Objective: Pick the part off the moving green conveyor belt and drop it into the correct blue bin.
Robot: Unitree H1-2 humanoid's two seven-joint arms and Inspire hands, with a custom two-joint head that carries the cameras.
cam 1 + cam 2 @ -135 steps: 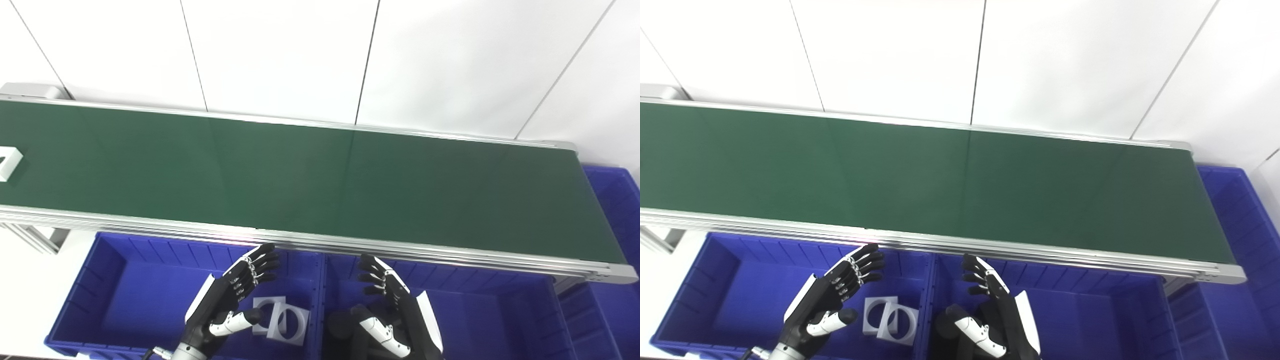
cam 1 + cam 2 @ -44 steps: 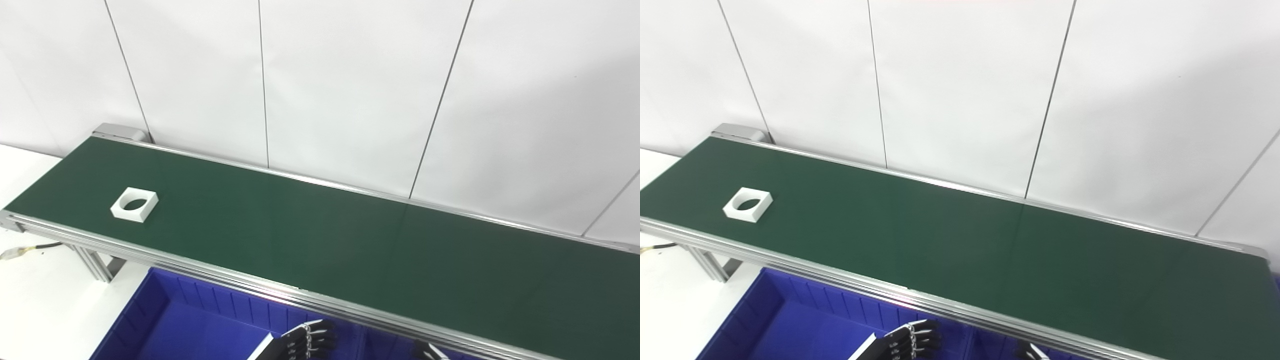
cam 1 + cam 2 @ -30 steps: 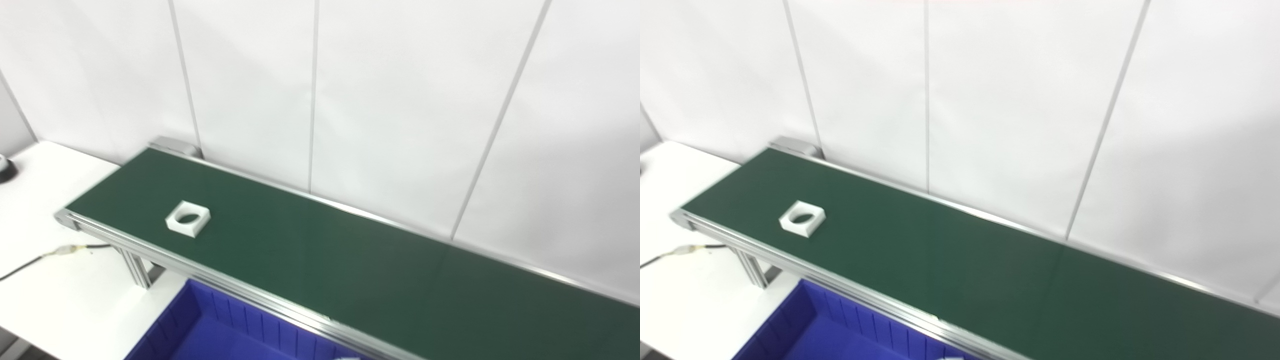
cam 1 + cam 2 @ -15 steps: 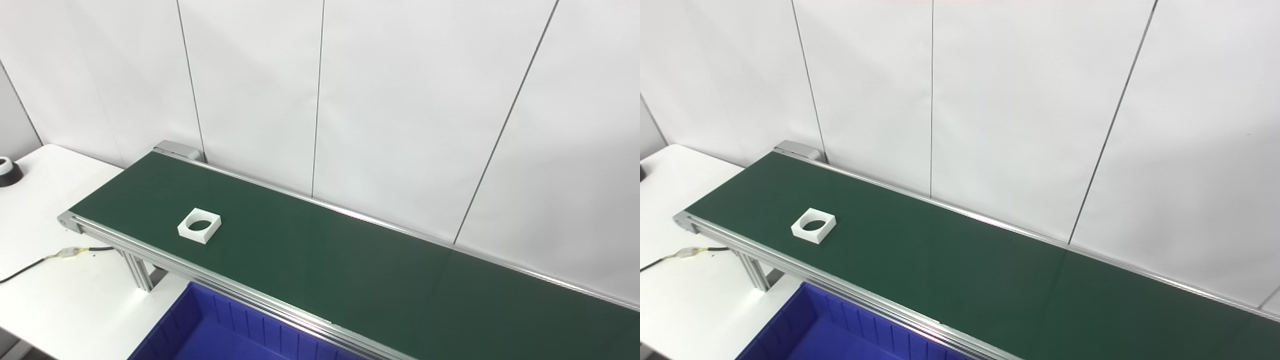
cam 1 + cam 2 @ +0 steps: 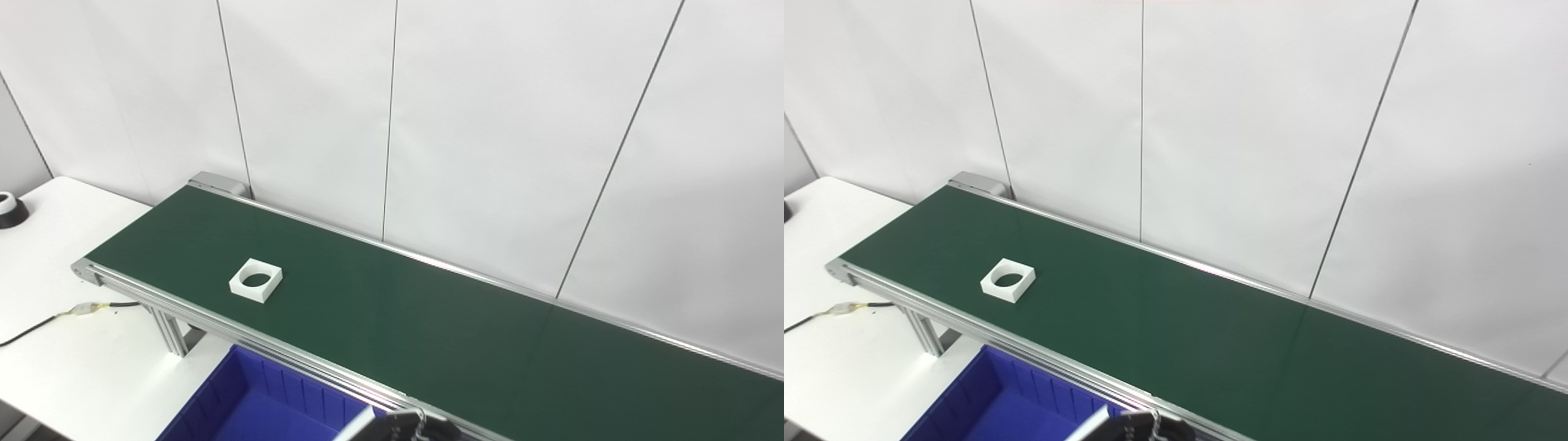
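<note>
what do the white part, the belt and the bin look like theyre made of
Part: likely matte plastic, uniform white with crisp edges and a round hole.
Belt: probably rubber or PVC, dark green with a faint sheen; its side rails look like brushed aluminium.
Bin: moulded blue plastic, ribbed walls.

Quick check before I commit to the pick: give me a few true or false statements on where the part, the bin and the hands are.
1. The white part lies flat on the green belt. True.
2. The part has a round hole. True.
3. The left hand is gripping the part. False: it shows only at the bottom edge, far from the part.
4. The blue bin sits behind the belt. False: it sits on the near side.
</note>
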